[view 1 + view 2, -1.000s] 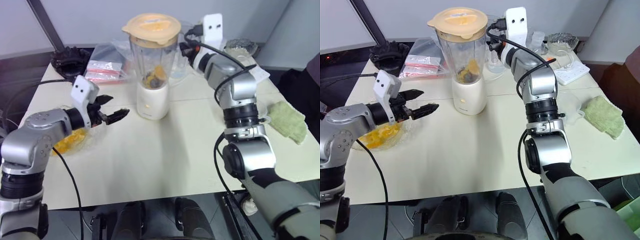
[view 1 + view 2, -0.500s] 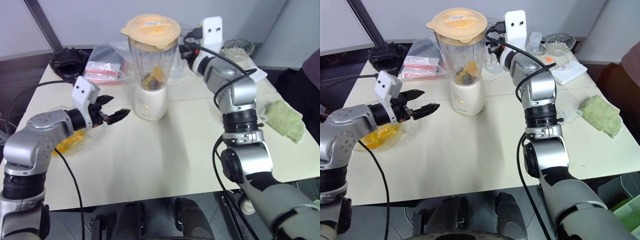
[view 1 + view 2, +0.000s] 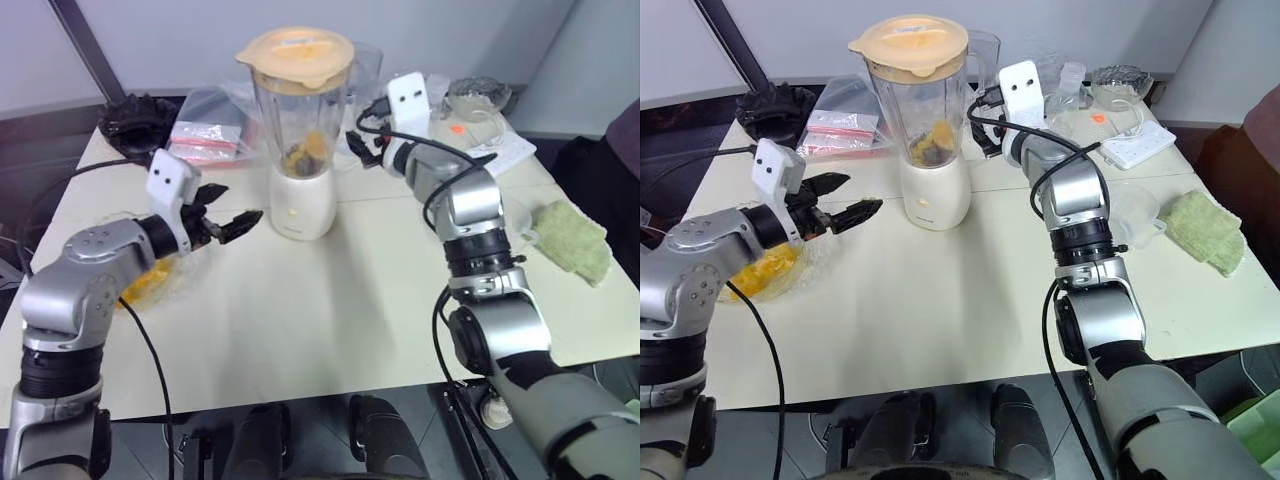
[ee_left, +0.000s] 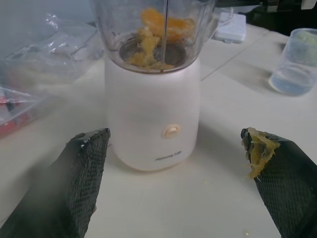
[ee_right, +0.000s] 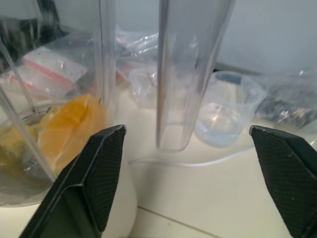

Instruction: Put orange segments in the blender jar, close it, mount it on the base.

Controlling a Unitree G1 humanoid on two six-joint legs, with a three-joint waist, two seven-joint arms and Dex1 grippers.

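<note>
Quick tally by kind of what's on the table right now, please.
Blender, jar on base, lid on: 1
Clear cups: 2
Glass bowls: 2
Power strips: 1
Green cloths: 1
Plastic bags: at least 2
Total: at least 9

text: none legible | base (image 4: 153, 114): small brand mark under button, too blurred to read
</note>
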